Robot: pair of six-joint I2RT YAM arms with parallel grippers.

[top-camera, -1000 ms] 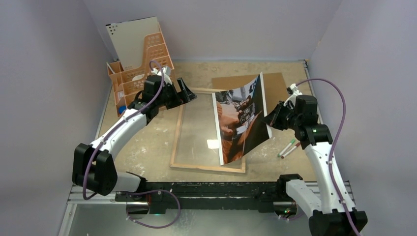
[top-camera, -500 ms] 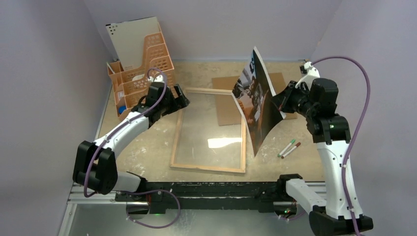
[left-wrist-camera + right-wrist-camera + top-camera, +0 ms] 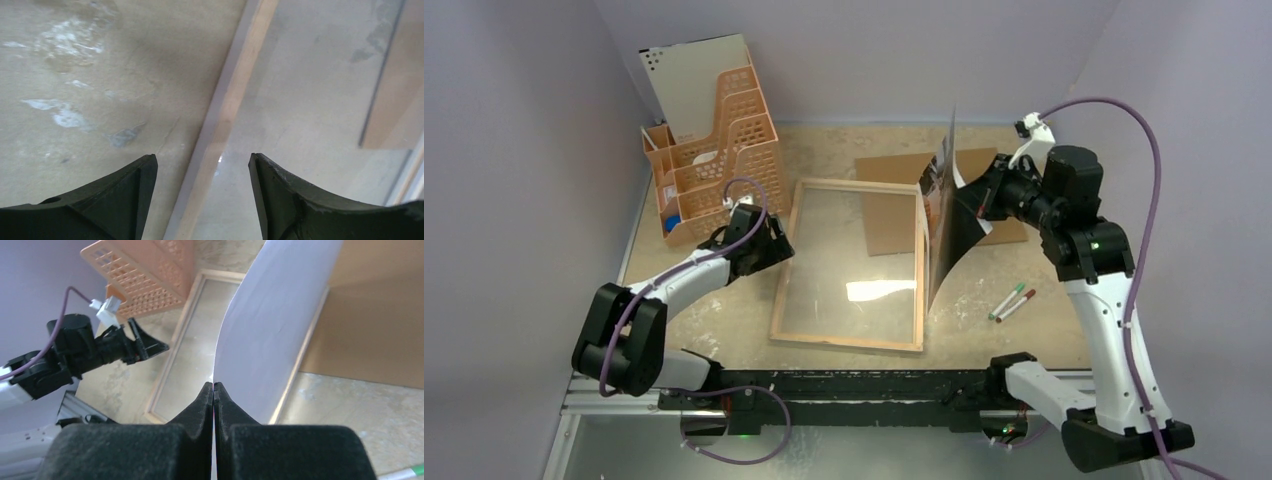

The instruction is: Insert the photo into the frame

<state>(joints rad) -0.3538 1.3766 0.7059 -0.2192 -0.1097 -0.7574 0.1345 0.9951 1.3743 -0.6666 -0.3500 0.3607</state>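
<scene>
Our right hand (image 3: pixel 214 392) is pinched tight shut on the edge of the photo (image 3: pixel 939 220). The photo is up in the air, standing on its side and bent a little. From above we see it almost edge on, over the right rim of the frame (image 3: pixel 848 341). The right wrist view shows its plain white back.

The frame lies flat on the worktop (image 3: pixel 714 290), wood side up, with the clear pane in it. Its far right corner lies over a brown board (image 3: pixel 894 165).

Our left hand (image 3: pixel 202 167) is partly open and holds nothing. It is low over the left rim of the frame, with one finger on each side of the rim. We cannot tell if it touches.

Two pens (image 3: pixel 1012 300) lie on the worktop to the right of the frame. An orange rack (image 3: pixel 724 150) stands at the far left.
</scene>
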